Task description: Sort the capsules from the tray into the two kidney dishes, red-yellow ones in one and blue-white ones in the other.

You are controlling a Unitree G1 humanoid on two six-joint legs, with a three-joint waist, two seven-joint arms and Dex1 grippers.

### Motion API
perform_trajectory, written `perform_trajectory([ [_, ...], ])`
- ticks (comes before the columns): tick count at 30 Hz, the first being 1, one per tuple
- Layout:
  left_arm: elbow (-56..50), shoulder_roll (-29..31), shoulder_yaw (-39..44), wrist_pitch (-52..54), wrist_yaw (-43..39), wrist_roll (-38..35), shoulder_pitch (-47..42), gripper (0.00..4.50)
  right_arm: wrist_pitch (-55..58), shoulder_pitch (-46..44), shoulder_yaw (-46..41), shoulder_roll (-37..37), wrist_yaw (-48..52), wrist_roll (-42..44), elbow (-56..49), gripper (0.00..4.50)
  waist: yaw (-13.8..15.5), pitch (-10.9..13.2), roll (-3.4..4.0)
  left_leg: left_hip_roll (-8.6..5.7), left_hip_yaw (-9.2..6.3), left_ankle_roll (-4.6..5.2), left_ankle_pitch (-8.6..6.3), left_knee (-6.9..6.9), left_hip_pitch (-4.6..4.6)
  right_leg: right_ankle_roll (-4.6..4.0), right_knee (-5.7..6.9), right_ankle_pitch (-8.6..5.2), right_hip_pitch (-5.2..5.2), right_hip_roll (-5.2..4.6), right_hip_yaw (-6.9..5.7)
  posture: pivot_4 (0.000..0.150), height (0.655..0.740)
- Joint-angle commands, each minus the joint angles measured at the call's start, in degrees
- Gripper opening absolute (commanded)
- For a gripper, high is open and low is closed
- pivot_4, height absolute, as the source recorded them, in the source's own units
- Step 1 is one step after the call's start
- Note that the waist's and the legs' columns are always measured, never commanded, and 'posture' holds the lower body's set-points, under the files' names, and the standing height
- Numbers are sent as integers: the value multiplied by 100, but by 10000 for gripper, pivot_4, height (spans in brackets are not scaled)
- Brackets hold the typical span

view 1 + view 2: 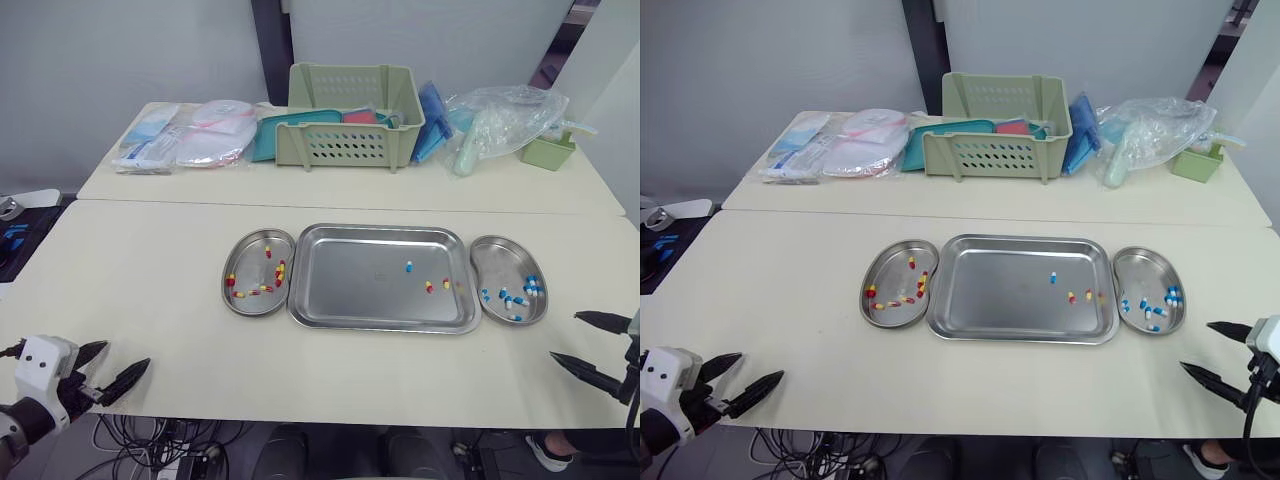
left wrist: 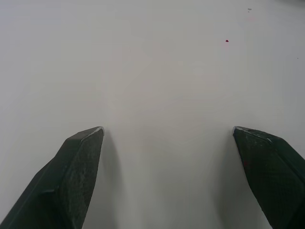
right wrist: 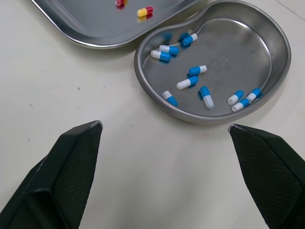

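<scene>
Three capsules are left on the 3 o'clock side of the tray (image 1: 350, 290): one blue-white capsule (image 1: 408, 266) and two red-yellow capsules (image 1: 429, 287). The left fingers (image 1: 125, 379) and right fingers (image 1: 585, 372) are both spread wide, holding nothing, near the bench (image 1: 150, 280) edge. Next, I think the right fingers should pinch the blue-white one for the dish (image 1: 500, 262) at 3 o'clock

The tray (image 1: 350, 280) and the two kidney dishes (image 1: 248, 260) are shiny, smooth metal. Table (image 1: 140, 300) looks matt, and the basket (image 1: 350, 145) is plastic.
</scene>
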Motion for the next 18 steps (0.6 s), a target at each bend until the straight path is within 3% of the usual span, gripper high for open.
perform_trajectory([
  [1,-191,14,89,-29,128,-131,-32,44807,55,-108,-41,-132,70,-12,-26,45000,-8,0,0,0,0,0,0,0,0,0,0,0,0,0,0,1500,7390],
  [18,219,-60,-10,-493,113,-93,163,44807,-10,-31,-151,-161,286,-115,-16,45000,-10,0,0,0,1,0,0,-1,1,0,0,0,0,1,0,1500,7390],
])
